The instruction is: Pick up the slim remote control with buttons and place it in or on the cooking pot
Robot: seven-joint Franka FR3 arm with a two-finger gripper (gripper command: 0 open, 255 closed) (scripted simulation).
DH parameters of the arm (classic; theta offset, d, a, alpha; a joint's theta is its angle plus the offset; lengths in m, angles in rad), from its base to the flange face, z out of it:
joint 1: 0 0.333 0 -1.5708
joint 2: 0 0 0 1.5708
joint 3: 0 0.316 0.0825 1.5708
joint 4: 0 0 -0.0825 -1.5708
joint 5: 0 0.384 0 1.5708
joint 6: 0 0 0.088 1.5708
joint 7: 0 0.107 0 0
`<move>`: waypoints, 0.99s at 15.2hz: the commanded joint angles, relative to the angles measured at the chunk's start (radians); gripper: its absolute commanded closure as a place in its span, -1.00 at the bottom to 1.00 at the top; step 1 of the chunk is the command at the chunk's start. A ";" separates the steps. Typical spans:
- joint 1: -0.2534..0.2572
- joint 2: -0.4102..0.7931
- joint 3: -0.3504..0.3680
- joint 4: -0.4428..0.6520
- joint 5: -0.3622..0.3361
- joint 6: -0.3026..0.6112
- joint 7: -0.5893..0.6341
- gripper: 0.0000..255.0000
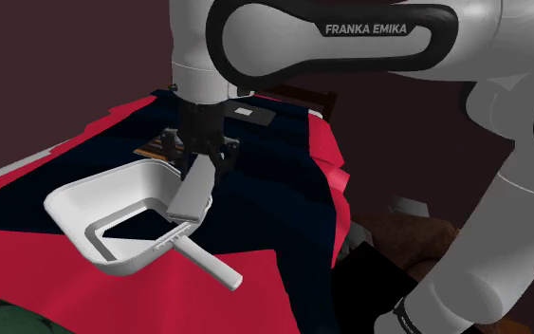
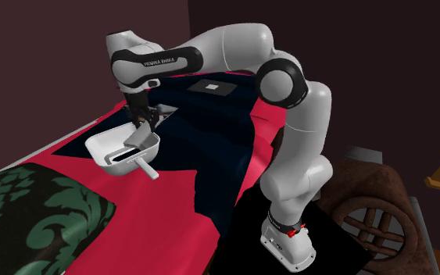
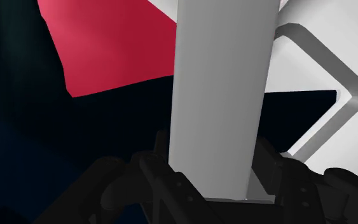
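Observation:
My black gripper (image 1: 198,159) is shut on a slim, plain grey remote (image 1: 191,194). The remote hangs tilted from the fingers, its lower end at the near rim of the white squarish pot (image 1: 75,213), close to where the pot's handle (image 1: 213,267) begins. In the second exterior view the gripper (image 2: 140,123) holds the remote (image 2: 137,138) above the pot (image 2: 101,151). In the wrist view the grey remote (image 3: 222,95) runs out from between the fingers (image 3: 161,167), with the pot's white wall (image 3: 317,51) beside it. No buttons are visible on the remote.
The pot stands on a red and dark blue cloth (image 1: 274,209). A flat black object (image 1: 252,115) lies at the cloth's far end. A green patterned cushion (image 2: 30,211) sits at the second exterior view's lower left. A spoked wheel (image 2: 374,223) stands beside the robot's stand.

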 commanded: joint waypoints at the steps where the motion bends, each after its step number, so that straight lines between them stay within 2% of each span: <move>1: 0.056 0.109 0.013 0.109 -0.081 -0.036 0.073 1.00; 5: 0.224 0.323 -0.010 0.369 -0.223 -0.135 0.169 1.00; 15: 0.193 0.314 -0.017 0.218 -0.220 0.004 0.179 1.00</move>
